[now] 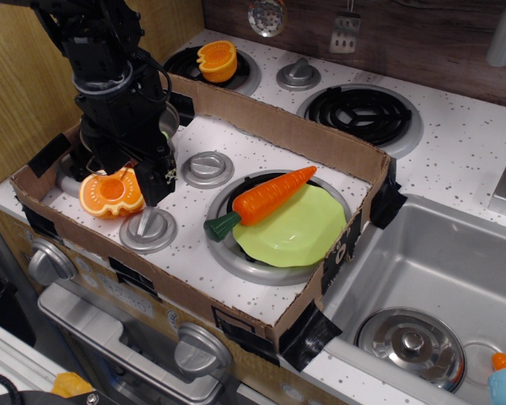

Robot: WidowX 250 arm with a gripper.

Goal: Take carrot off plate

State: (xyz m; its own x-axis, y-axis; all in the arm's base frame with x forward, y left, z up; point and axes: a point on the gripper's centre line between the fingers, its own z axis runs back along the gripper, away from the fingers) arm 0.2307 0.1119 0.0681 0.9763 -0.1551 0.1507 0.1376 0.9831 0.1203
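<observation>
1. A toy kitchen, seen from above: the carrot [273, 195] lies across the lime-green plate [304, 232], tip pointing to 2 o'clock, dark green stem end hanging past the rim at 8 o'clock.

2. The plate rests on the front right burner [228, 253] of a speckled stovetop, fenced by a low cardboard wall [278, 126] taped at its corners.

3. The black gripper [152, 181] hangs well apart from the carrot, at about 9 o'clock from the plate, over the left side of the stovetop. Its jaws are dark and wide open; nothing appears to be held.

4. Just beside the gripper, at its 8 o'clock, sits a ridged orange pumpkin half [111, 193]; a second orange half [217, 61] sits on the rear left burner at 12 o'clock.

5. To the plate's 4 o'clock, a steel sink [438, 253] holds a lid [411, 342].

6. Progress, by this view: none of the task looks done. The carrot is on the plate and untouched; the approach, the grasp, the lift and the setting-down off the plate all remain.
</observation>
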